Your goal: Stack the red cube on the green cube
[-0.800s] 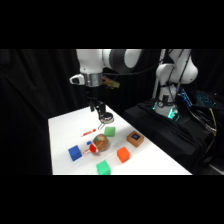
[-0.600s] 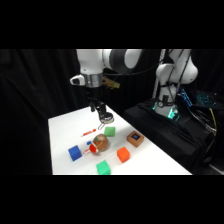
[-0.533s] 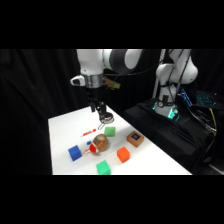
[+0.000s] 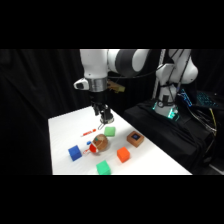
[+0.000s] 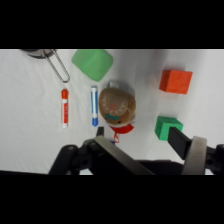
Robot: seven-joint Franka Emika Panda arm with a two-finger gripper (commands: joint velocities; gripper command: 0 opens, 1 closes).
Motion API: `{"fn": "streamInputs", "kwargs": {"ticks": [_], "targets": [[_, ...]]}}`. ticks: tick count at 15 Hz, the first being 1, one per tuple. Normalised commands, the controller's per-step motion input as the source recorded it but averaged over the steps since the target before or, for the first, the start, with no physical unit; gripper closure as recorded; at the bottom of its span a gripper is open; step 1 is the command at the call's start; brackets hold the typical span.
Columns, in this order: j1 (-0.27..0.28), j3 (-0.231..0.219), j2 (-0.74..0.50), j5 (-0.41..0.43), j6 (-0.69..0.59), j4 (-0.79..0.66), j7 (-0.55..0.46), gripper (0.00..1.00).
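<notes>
Wrist view shows the gripper (image 5: 145, 142) with fingers spread apart and empty above the table (image 5: 30, 140), the green cube (image 5: 168, 127) just beside one finger, the red cube (image 5: 176, 81) beyond.

Matt red cube (image 5: 175, 81) & green cube (image 5: 167, 126); roundish brown object (image 5: 117, 105); thin metal wire loop (image 5: 59, 66).

Brightly lit white table (image 4: 65, 125) against dark surroundings, soft overall blur.

White table (image 4: 62, 125) w/ red cube (image 4: 123, 155), green cube (image 4: 103, 167), blue cube (image 4: 74, 152).
</notes>
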Motion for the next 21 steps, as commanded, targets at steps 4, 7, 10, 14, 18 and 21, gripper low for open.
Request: {"fn": "streamInputs", "kwargs": {"ticks": [4, 7, 10, 14, 18, 21], "targets": [[0.103, 0.084, -0.08, 0.065, 0.20, -0.19, 0.23, 0.00], [0.092, 0.068, -0.06, 0.071, 0.30, -0.22, 0.22, 0.00], [0.071, 0.048, -0.03, 0.079, 0.34, -0.21, 0.19, 0.00], [0.063, 0.036, 0.02, 0.082, 0.33, -0.17, 0.15, 0.00], [0.066, 0.013, 0.09, 0.045, 0.29, -0.09, 0.15, 0.00], [0.097, -0.054, 0.11, -0.058, 0.29, -0.05, 0.23, 0.00]]}}
